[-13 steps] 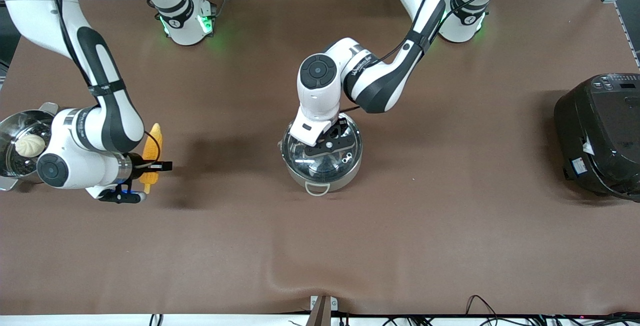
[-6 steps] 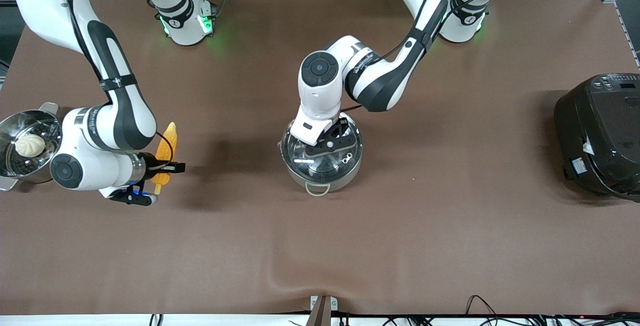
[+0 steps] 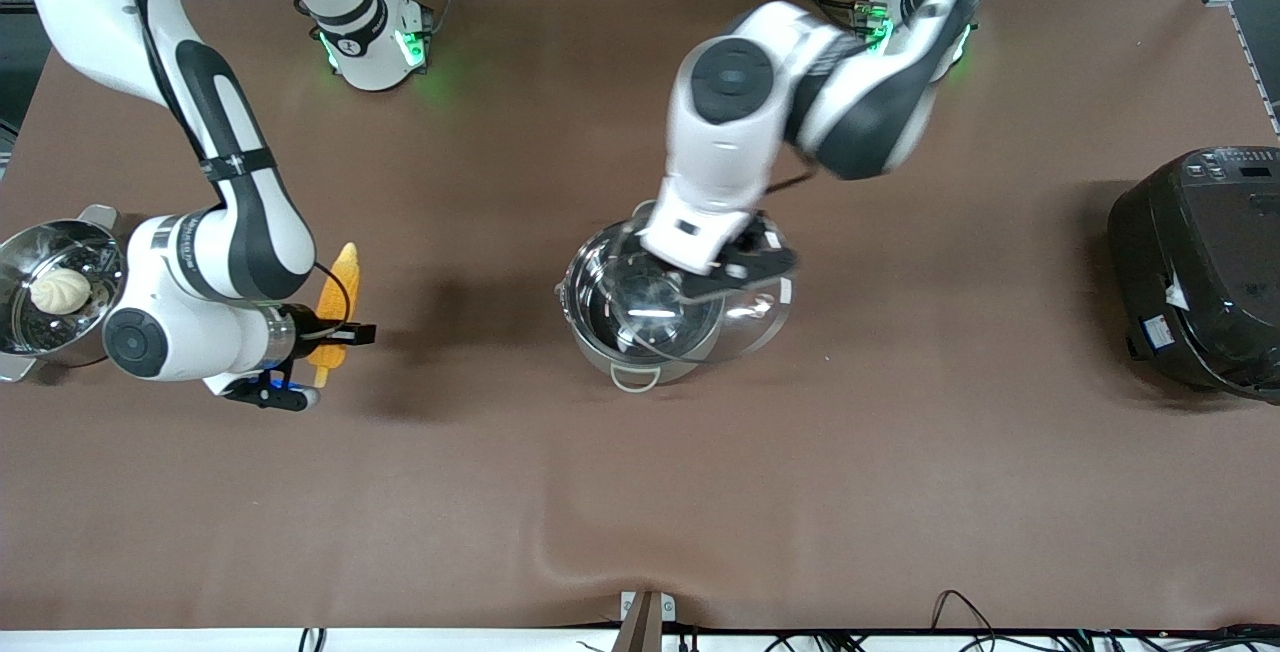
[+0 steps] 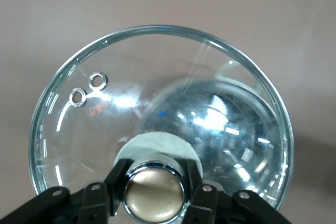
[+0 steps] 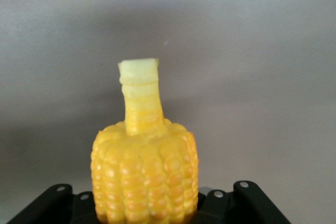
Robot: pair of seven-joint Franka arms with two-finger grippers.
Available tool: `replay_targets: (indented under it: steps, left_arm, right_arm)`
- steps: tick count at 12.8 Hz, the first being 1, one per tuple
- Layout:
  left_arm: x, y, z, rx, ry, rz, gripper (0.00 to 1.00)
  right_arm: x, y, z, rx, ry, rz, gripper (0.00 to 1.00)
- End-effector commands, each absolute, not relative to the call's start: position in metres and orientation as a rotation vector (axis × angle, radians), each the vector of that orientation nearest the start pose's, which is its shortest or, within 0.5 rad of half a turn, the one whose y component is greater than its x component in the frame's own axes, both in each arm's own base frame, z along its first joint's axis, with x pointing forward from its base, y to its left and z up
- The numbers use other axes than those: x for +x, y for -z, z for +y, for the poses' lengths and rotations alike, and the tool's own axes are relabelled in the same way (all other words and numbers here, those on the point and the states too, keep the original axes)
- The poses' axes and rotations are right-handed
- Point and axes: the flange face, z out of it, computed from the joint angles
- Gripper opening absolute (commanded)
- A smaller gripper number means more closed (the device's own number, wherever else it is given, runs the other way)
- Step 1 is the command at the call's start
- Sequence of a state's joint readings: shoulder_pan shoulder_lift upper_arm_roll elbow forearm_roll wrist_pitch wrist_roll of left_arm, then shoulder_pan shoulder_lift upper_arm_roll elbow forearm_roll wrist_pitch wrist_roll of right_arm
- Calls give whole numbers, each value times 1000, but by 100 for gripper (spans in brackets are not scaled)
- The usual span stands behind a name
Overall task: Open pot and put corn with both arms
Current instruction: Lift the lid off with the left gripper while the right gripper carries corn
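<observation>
The pot (image 3: pixel 640 317), round and of shiny steel with a pale loop handle (image 3: pixel 636 378) on the side nearest the front camera, stands at the middle of the worktop (image 3: pixel 900 492). Its mouth is open beneath the raised lid and the inside looks empty. The clear glass lid (image 3: pixel 745 317) hangs well above the rim, displaced toward the left arm's end of the worktop and overlapping the pot only in part. In the left wrist view the left gripper (image 4: pixel 155 195) is clamped on the copper-coloured knob (image 4: pixel 155 191), one finger on each side, and the pot's bright interior shows through the glass.

The corn (image 3: pixel 334 312), a yellow-orange cob tapering to a point, is carried by the right gripper (image 3: pixel 318 334) over the worktop toward the right arm's end, well apart from the pot; the right wrist view shows the fingers closed on the kernelled body with the short pale stub stem (image 5: pixel 138 74) free.

Step in hand, by judgement: opening the pot, with the lid off its seat but not yet clear. The next move calls for carrying the lid fully aside, then bringing the cob over the open mouth and releasing it; since the cob looks about as long as the pot is wide, it may need tilting to enter.

A steamer pot (image 3: pixel 45 297) holding a white bun (image 3: pixel 60 289) stands beside the right arm's wrist, and a black cooker (image 3: pixel 1200 267) stands at the left arm's end.
</observation>
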State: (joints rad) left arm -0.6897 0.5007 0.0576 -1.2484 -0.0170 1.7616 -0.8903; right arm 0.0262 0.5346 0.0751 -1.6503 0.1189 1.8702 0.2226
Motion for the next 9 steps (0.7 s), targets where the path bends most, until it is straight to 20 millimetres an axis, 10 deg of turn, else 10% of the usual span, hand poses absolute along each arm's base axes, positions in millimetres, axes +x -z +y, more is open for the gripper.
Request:
replay_targets:
  steps: [1,5,9]
  left_arm:
    - [583,-496,-362,-3116,-48,-366,0]
    - [616,-472,-257,-3098,-154,-239,0]
    - [634,-396,-164,-3075,-179,-216,0]
  right_arm:
    - [644,-303,111,-2991,-509,326,0]
    - [638,-320,225,-3037,-515,116,0]
    - [629,-335,311,-3056,-495,122,0]
